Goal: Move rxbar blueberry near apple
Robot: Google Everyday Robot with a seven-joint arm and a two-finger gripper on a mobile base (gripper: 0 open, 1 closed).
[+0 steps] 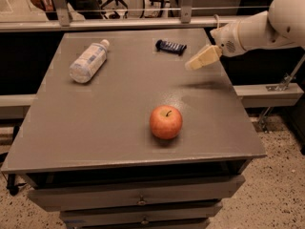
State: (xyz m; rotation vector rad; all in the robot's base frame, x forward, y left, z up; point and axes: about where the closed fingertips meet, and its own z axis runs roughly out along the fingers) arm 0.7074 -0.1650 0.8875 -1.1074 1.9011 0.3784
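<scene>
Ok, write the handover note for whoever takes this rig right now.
The end effector hangs over the far right part of the table, just right of the rxbar blueberry, carrying nothing.
The rxbar blueberry lies flat near the far edge; the apple sits front centre, well apart from it.
Done: nothing yet.
Left: grasp the bar, set it beside the apple.

The arm (259, 28) is a thick, smooth white tube that swells into a large pale dome at its upper end. A thin cable (218, 19) loops at the wrist, beside a small dark dotted patch. The cream-coloured, tapered tool (202, 59) hangs above the desk (109, 113) near its far right corner.
</scene>
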